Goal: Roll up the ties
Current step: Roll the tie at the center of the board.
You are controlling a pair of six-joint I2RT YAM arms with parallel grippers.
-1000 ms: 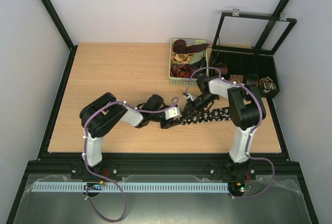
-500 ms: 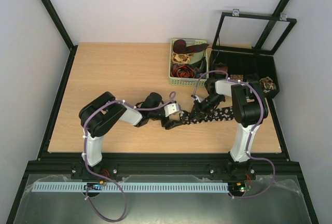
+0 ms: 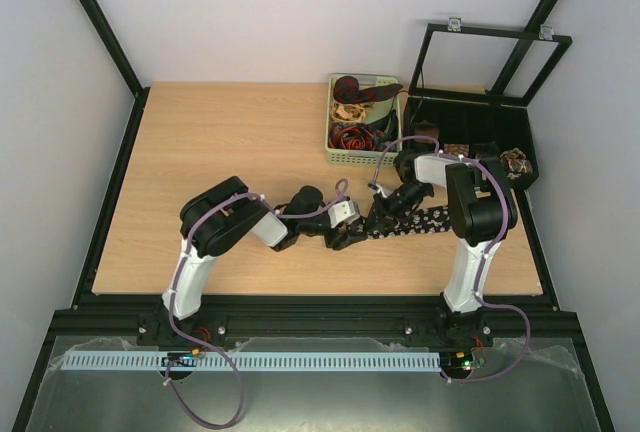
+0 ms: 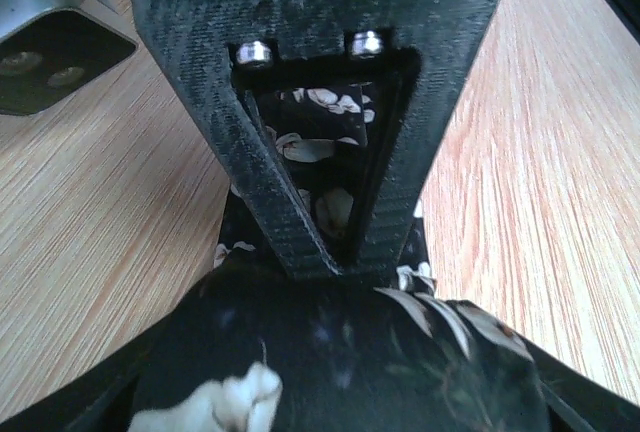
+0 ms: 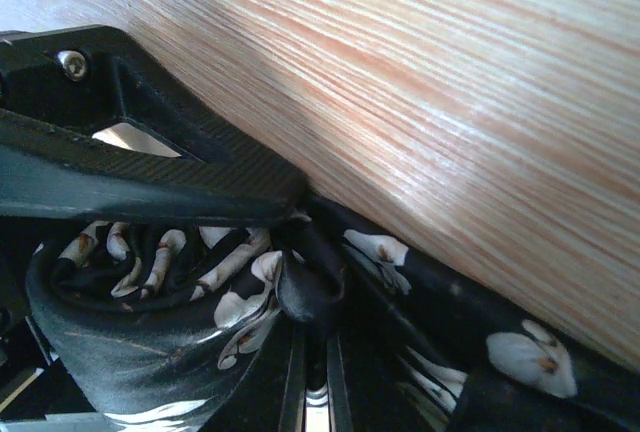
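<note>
Black cloth with white specks makes up the tie [image 3: 420, 220] we are rolling. It lies on the wooden table [image 3: 220, 142], near the front edge and over to the right. Its long side runs left to right, and the right end sits a little farther back. The right part lies flat. The left end is bunched into a small roll between the two grippers.

The right gripper [image 3: 382, 215] is pressed together on a fold of the tie at that roll. The left gripper [image 3: 352, 236] meets the roll from the left. Its fingers [image 4: 585, 397] stand apart on either side of the cloth, but we cannot tell if they squeeze it. The two grippers are so close that each one blocks part of the roll in the other's wrist view.

Behind the tie stands a green basket [image 3: 330, 122] with other ties [image 3: 352, 110] in it, dark red and beige. To the right of it is a black box [image 3: 530, 170] with its lid [image 3: 497, 34] up, and small rolled ties [image 3: 457, 151] sit in its slots. Both are well apart from the roll.

Since a second ago, the left arm has moved to the right, closer to the right arm. Less of the tie lies flat than before.
</note>
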